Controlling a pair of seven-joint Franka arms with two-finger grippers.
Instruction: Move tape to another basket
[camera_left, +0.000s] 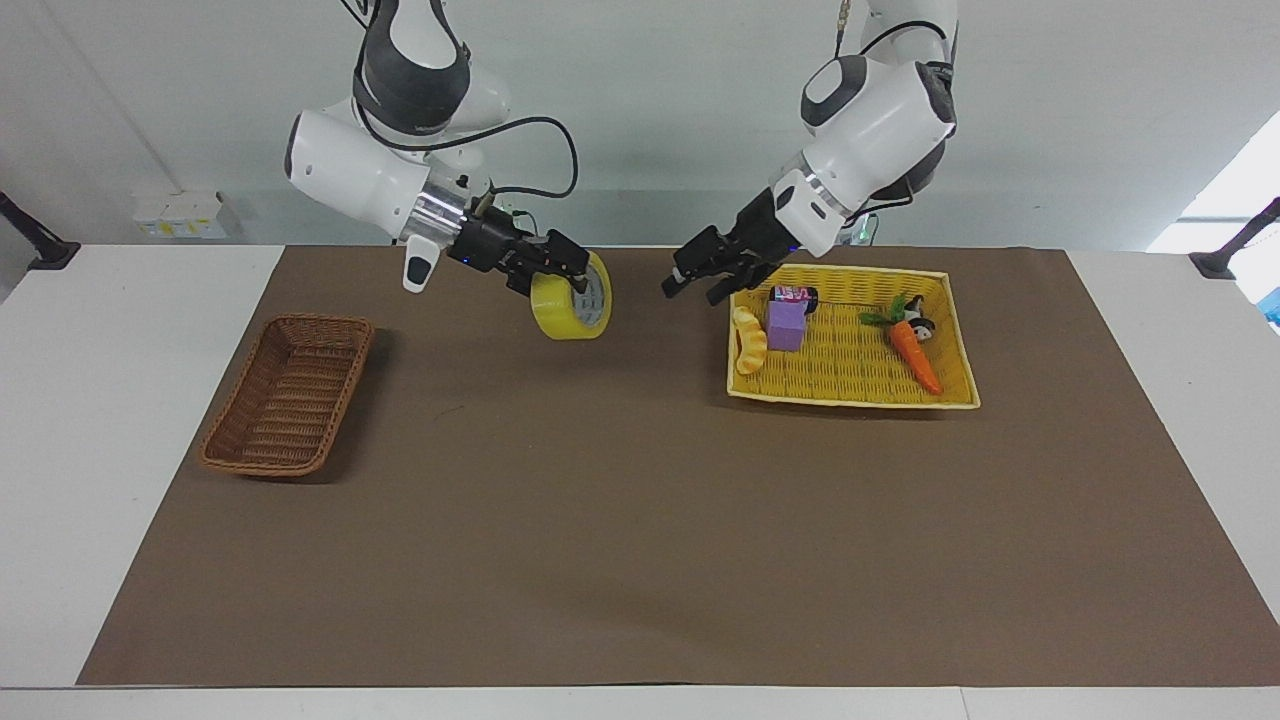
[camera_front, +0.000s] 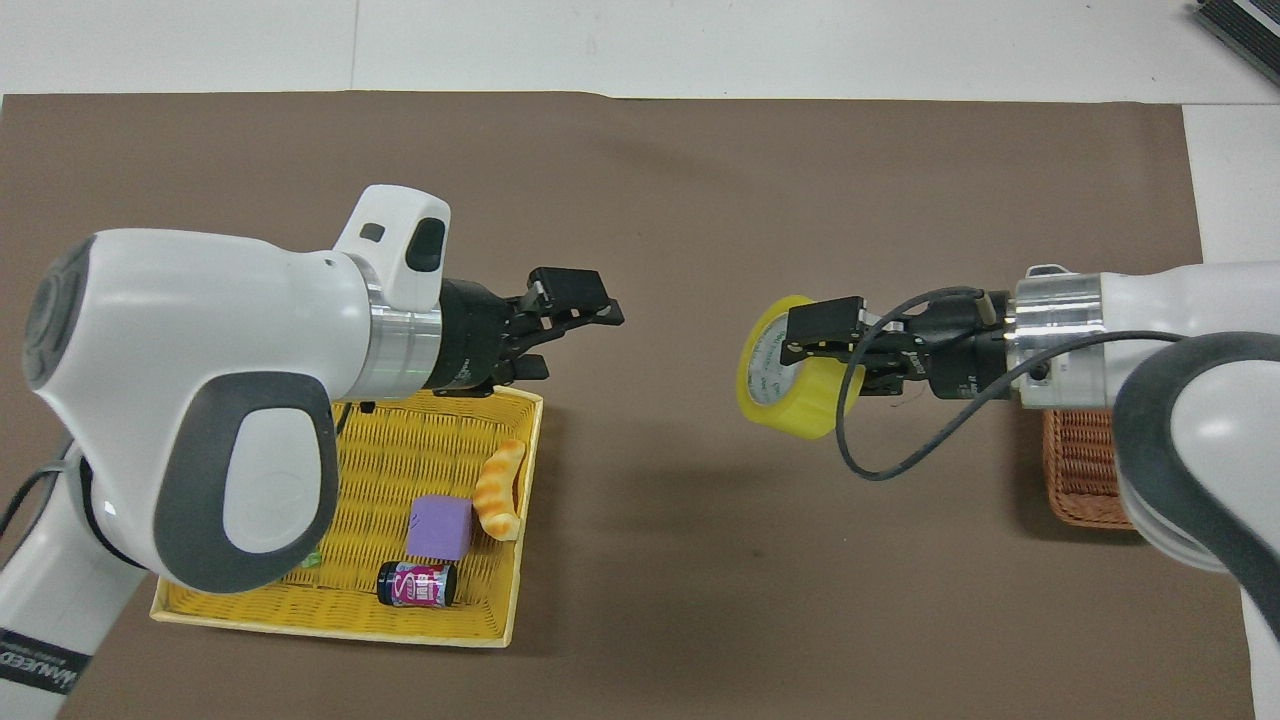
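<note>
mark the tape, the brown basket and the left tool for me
tape (camera_left: 572, 310), facing view, on the yellow outer band.
brown basket (camera_left: 288, 393), facing view, on the woven floor.
left tool (camera_left: 690, 280), facing view, midway between the fingertips.

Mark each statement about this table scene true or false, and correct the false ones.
1. The right tool holds the tape up in the air. True.
2. The tape lies in the brown basket. False: nothing shows in that basket; the tape hangs over the brown mat.
3. The left tool grips the carrot. False: it is open and holds nothing, up beside the yellow basket; the carrot lies in that basket.
4. A purple block sits in the yellow basket. True.
5. The two baskets touch. False: they sit apart, toward the table's two ends.
</note>
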